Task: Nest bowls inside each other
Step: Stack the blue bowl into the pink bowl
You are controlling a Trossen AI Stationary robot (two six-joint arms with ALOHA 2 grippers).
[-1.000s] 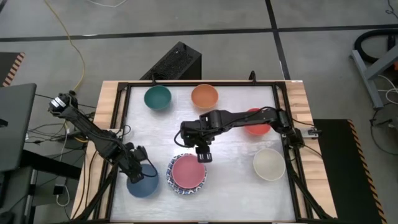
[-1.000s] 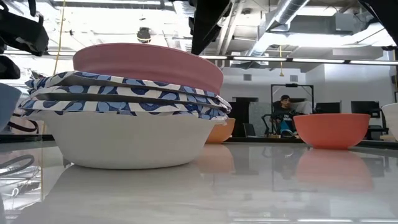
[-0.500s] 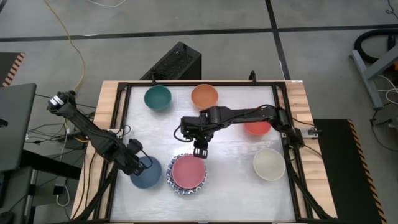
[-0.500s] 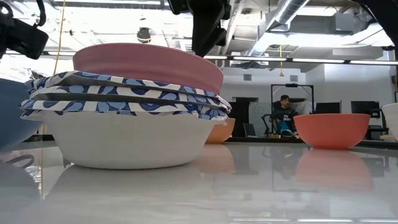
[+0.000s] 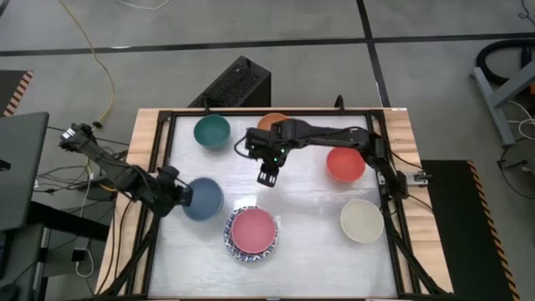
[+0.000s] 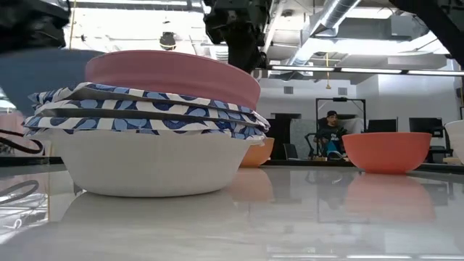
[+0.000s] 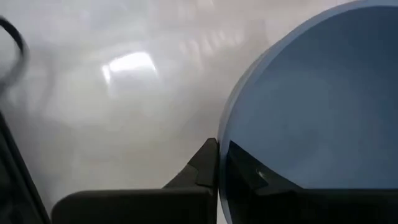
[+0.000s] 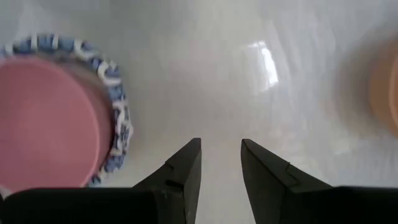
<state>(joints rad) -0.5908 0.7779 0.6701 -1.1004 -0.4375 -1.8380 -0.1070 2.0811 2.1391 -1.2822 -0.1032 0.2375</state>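
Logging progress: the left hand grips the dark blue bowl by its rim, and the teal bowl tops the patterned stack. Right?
Not quite. The left hand does grip the dark blue bowl, but the high view shows the pink bowl topping the patterned stack; the teal bowl sits alone.

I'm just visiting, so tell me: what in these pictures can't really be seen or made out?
- Orange bowl, high view: partly covered by the right arm; the right gripper hangs open over bare table.
- Stack of blue-patterned white bowls under the pink bowl: the high view shows only a rim, and the low view's layered rims are hard to count.
- Dark blue bowl in the left gripper: the low view blurs it, the left wrist view cuts it off.
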